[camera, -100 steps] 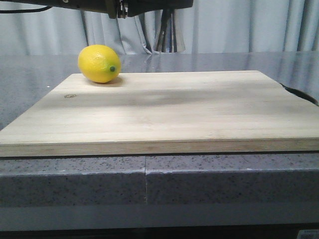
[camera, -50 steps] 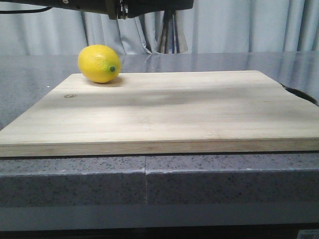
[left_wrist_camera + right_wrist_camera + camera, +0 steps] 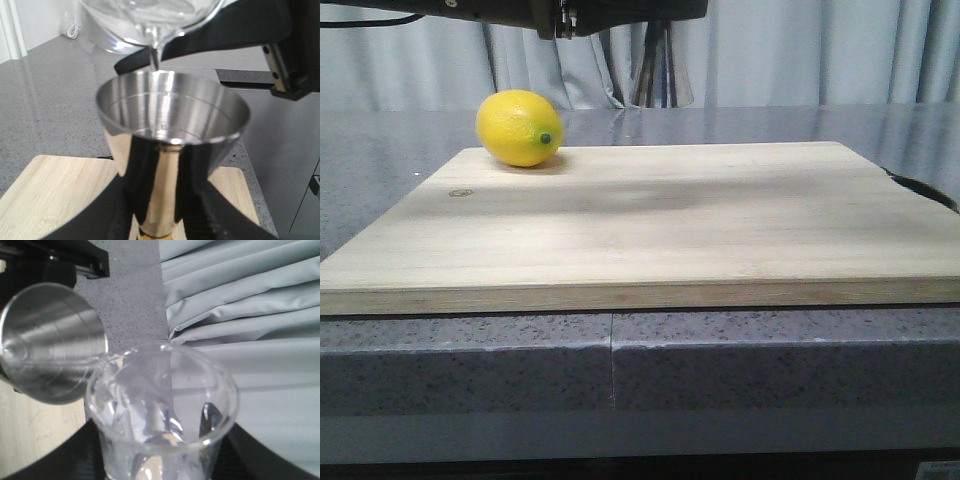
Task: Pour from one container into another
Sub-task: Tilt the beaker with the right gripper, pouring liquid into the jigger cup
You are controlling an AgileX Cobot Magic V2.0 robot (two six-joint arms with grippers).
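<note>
My left gripper (image 3: 162, 222) is shut on the narrow gold-tinted waist of the steel jigger (image 3: 170, 120), holding it upright in the air with its open cup up. The clear glass beaker (image 3: 150, 20) tilts just above it, its pouring lip over the cup's far rim. In the right wrist view my right gripper (image 3: 160, 462) is shut on the beaker (image 3: 165, 415), whose lip reaches the jigger (image 3: 50, 345) at its rim. Whether liquid is flowing is unclear. In the front view only the jigger's lower part (image 3: 658, 70) shows, under the dark arms at the top edge.
A yellow lemon (image 3: 519, 127) lies at the far left corner of the wooden cutting board (image 3: 650, 230), which rests on the grey speckled counter (image 3: 380, 160). Grey curtains hang behind. Both arms (image 3: 610, 12) are high above the board's back edge.
The jigger's lower part at the top of the front view swayed slightly right, then back. The lemon and board have not moved.
</note>
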